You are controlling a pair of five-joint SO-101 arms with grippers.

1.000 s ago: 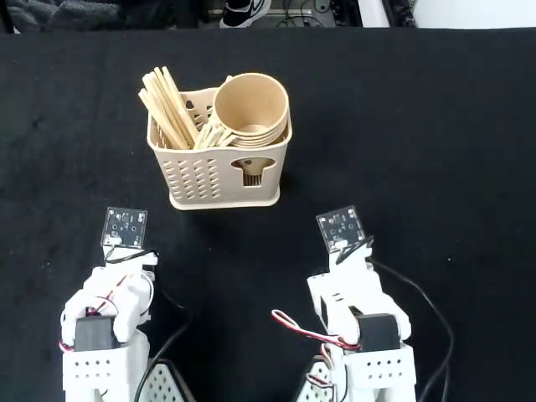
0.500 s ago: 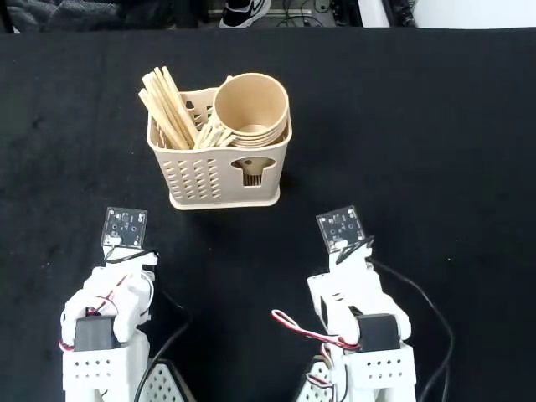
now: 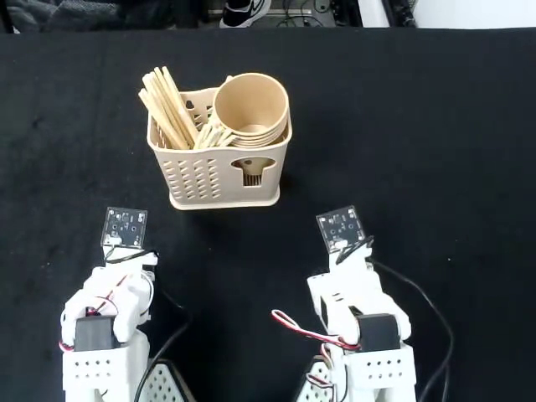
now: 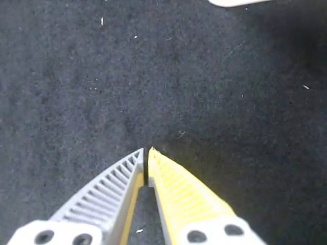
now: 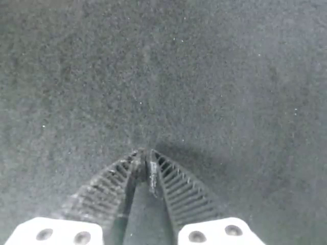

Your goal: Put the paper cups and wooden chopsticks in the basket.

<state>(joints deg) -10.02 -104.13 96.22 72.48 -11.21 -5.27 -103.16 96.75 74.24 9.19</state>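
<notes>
A cream perforated basket [image 3: 209,180] stands on the black cloth at mid-left. Stacked tan paper cups [image 3: 250,107] sit in its right half. A bundle of wooden chopsticks [image 3: 168,105] leans out of its left half. Both arms are folded back near the front edge, well short of the basket. The left gripper [image 4: 146,151] is shut with nothing in it, its tips close over the cloth. The right gripper [image 5: 145,152] is also shut and holds nothing. A cream edge of the basket [image 4: 232,2] peeks in at the border of the left wrist view.
The black cloth [image 3: 419,151] covers the whole table. Each arm carries a small square board, one [image 3: 124,226] on the left and one [image 3: 341,227] on the right. Wires [image 3: 306,331] trail from the right arm's base. Clutter lies beyond the far table edge.
</notes>
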